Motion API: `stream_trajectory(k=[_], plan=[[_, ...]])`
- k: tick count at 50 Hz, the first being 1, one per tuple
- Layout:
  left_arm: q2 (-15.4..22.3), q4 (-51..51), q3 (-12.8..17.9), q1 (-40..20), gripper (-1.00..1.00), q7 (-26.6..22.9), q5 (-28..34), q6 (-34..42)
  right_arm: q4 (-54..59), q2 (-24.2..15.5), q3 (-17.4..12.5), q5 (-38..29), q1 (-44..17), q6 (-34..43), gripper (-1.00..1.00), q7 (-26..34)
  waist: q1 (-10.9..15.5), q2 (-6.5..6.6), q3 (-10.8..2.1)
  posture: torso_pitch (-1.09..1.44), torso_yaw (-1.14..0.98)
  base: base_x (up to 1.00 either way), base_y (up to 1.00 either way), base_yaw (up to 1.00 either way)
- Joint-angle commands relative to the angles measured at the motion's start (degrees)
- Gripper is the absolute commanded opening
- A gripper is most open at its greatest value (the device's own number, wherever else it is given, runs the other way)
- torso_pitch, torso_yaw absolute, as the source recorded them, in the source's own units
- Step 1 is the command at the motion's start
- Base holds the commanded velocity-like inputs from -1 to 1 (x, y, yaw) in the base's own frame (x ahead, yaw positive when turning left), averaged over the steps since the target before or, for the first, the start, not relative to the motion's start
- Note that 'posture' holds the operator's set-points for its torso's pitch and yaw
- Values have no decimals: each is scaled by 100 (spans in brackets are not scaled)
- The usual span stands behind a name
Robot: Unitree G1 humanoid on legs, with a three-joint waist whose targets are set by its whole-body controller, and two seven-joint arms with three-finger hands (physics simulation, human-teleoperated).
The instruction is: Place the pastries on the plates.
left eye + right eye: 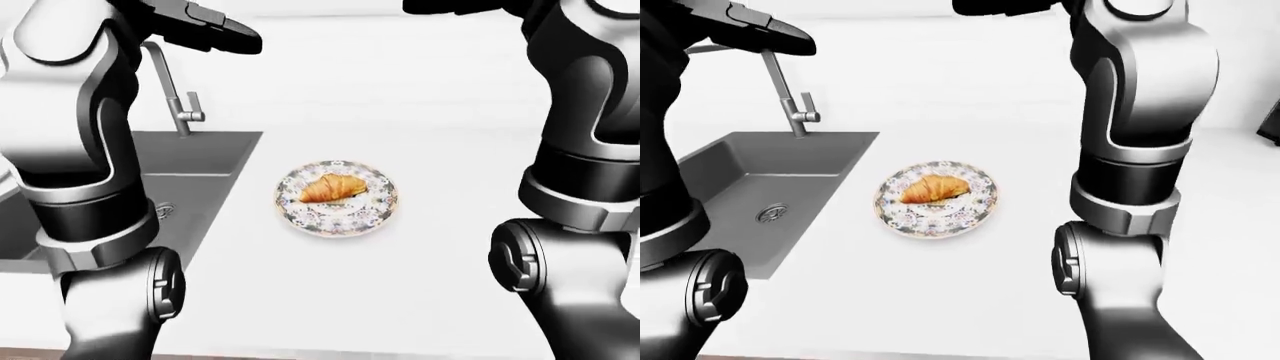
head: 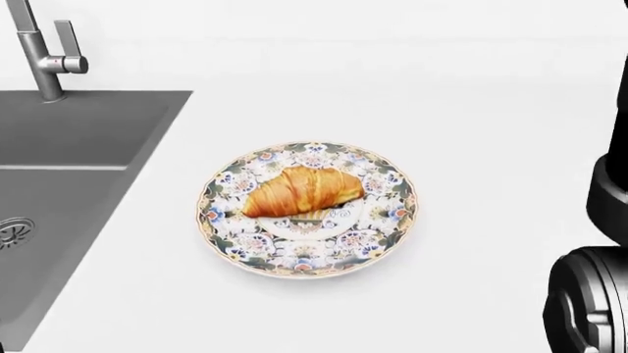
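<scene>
Nearest the cameras, at the bottom of the left-eye view, the robot's two arms rise like pillars: the left arm (image 1: 85, 187) along the left edge and the right arm (image 1: 585, 202) along the right edge, each with a round black joint low down and a grey-and-black segment above. In the head view the right arm shows along most of the right edge, down to the lower right corner.

Between the arms lies the white counter (image 2: 471, 110). On it sits a round plate (image 2: 308, 209) with a busy floral pattern in blue, green and orange. A golden croissant (image 2: 301, 191) rests on the plate, lying across its upper half with its ends pointing left and right in the head view. No hand touches it.

To the left of the plate in the head view, apart from it, a grey sink (image 2: 68, 184) is set into the counter, with a round drain (image 2: 12, 232) in its floor. A metal faucet (image 2: 41, 55) stands at the sink's upper edge.

At the top of the left-eye view, the left hand (image 1: 205, 22) shows as a dark shape above the faucet, and the right hand (image 1: 465, 6) is cut by the top edge. Whether either one is open or closed cannot be told; neither visibly holds anything.
</scene>
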Motion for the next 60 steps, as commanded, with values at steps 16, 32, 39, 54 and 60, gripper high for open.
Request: stream_trajectory(k=[16, 32, 39, 54, 60], plan=[[77, -431, 37, -139, 100, 77, 1, 10, -1031, -151, -57, 213, 164, 420, 100, -194, 22, 27, -117, -40, 0, -44, 0, 0], [-294, -1083, 351, 1609, 100, 623, -170, -848, -2461, 184, -89, 282, 1669, 155, 100, -304, 262, -180, 165, -40, 0, -37, 0, 0], [-438, -1149, 371, 2256, 100, 1105, -340, -1490, -3002, 303, -153, 184, 2589, -326, 100, -314, 221, -332, -129, -40, 0, 0, 0, 0], [-864, -1434, 125, 2815, 100, 1270, -279, -1740, -3295, 650, -87, -52, 3761, -1388, 100, -264, -378, 100, 9, -40, 0, 20, 30, 0], [-884, -1453, 75, 2832, 100, 1232, -194, -1608, -3403, 660, -87, -117, 3756, -1335, 100, -159, -235, 372, 140, -40, 0, 41, 38, 0]])
